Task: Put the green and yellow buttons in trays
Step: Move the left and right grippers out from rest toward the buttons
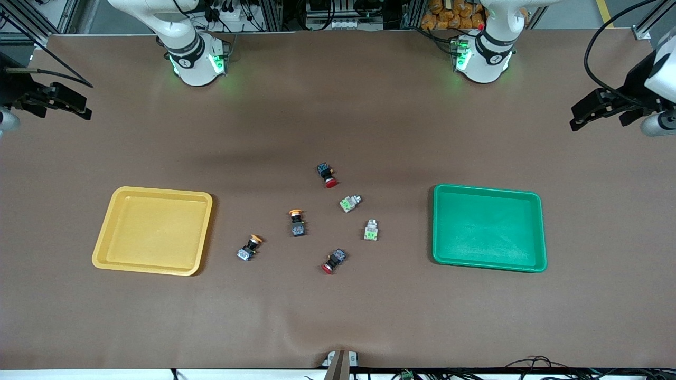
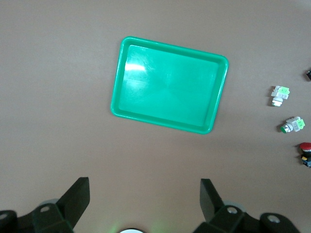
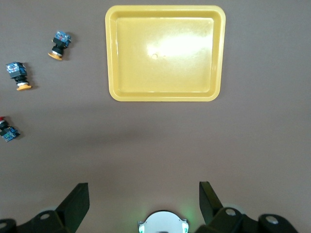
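Two green buttons (image 1: 349, 202) (image 1: 371, 230), pale grey with light-green parts, lie mid-table; they also show in the left wrist view (image 2: 280, 95) (image 2: 291, 125). Two yellow buttons (image 1: 297, 222) (image 1: 250, 248), black with orange-yellow caps, lie beside them toward the yellow tray (image 1: 153, 229); they also show in the right wrist view (image 3: 59, 45) (image 3: 18, 75). The green tray (image 1: 488, 227) (image 2: 167, 92) and the yellow tray (image 3: 165, 53) hold nothing. My left gripper (image 1: 578, 119) (image 2: 144, 199) waits open, high over the left arm's end of the table. My right gripper (image 1: 82, 105) (image 3: 144, 201) waits open, high over the right arm's end.
Two black switches with red caps lie among the buttons, one farther from the front camera (image 1: 327, 175), one nearer (image 1: 334, 260). One shows in the left wrist view (image 2: 305, 153) and one in the right wrist view (image 3: 7, 130). The brown table mat bulges slightly at the near edge.
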Tool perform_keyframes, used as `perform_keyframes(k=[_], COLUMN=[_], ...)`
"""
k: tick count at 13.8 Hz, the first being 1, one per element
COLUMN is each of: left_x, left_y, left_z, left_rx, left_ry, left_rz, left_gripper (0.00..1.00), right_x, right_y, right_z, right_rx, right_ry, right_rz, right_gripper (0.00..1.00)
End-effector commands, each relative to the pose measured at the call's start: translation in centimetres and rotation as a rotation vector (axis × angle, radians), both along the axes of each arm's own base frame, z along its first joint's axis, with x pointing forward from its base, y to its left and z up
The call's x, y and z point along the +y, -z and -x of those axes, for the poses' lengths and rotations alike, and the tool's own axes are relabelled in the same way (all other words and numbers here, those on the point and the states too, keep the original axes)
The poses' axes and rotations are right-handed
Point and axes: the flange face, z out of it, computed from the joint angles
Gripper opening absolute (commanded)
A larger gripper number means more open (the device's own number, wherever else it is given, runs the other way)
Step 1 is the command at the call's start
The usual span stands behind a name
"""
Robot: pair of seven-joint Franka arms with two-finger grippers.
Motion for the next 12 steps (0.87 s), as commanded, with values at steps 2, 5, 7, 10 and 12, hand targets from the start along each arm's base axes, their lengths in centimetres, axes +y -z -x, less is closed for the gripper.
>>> perform_keyframes(k=[2, 5, 7, 10, 12], left_x=[-1.6, -6.4, -10.5, -16.5, -22.3], left_y=[2.1, 6.6, 10.5, 16.1, 20.6], left_z=[0.3, -0.2, -1.4, -2.8, -2.3], left_rx=[0.052, 0.056, 0.082, 0.086, 0.070], left_ry=[-0.011, -0.046, -0.080, -0.095, -0.134], left_rz=[0.011, 0.010, 0.015, 0.052, 0.032], left_gripper=[1.00, 1.00, 1.00, 1.00, 1.00], right_x=[0.5, 0.5, 0.9, 1.0, 2.1], right_y=[3.0, 4.4, 5.6, 8.3, 9.1], right_z=[-1.6, -2.0, -2.4, -3.8, -4.3], right_rx=[0.041, 0.038, 0.023, -0.077, -0.111], right_ry=[0.007, 0.006, -0.002, -0.004, -0.028], right_rz=[0.016, 0.016, 0.016, 0.015, 0.014], right_gripper=[1.00, 1.00, 1.00, 1.00, 1.00])
